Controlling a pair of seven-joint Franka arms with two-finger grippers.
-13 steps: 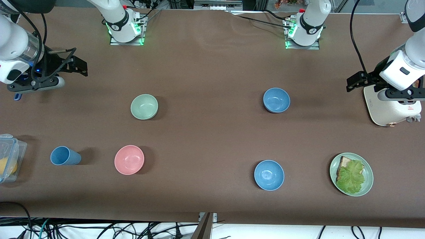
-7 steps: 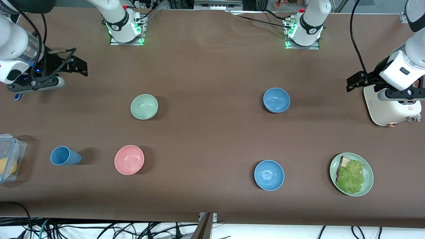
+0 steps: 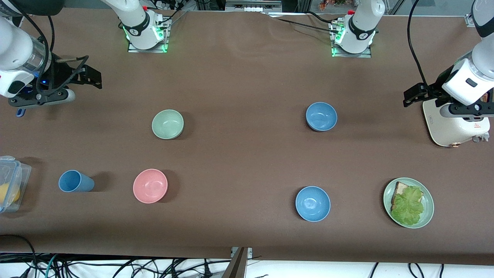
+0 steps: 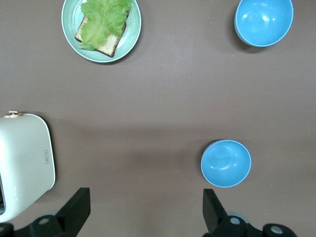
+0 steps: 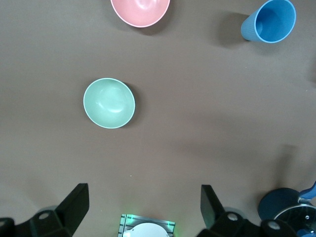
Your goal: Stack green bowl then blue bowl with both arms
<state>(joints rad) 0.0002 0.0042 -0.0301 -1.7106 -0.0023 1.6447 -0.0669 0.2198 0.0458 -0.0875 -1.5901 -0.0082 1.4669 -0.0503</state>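
Note:
The pale green bowl (image 3: 168, 124) stands upright on the brown table toward the right arm's end; it also shows in the right wrist view (image 5: 109, 103). The muted blue bowl (image 3: 321, 116) stands toward the left arm's end and shows in the left wrist view (image 4: 226, 163). My right gripper (image 3: 90, 75) hangs open and empty, high over the table edge at its own end (image 5: 143, 195). My left gripper (image 3: 415, 94) hangs open and empty beside the toaster (image 4: 144, 197). Neither gripper touches a bowl.
A brighter blue bowl (image 3: 312, 203), a pink bowl (image 3: 150, 185) and a blue cup (image 3: 75, 181) stand nearer the front camera. A green plate (image 3: 426, 216) holds toast and lettuce. A white toaster (image 3: 455, 123) stands under the left arm. A clear container (image 3: 11, 181) sits at the right arm's end.

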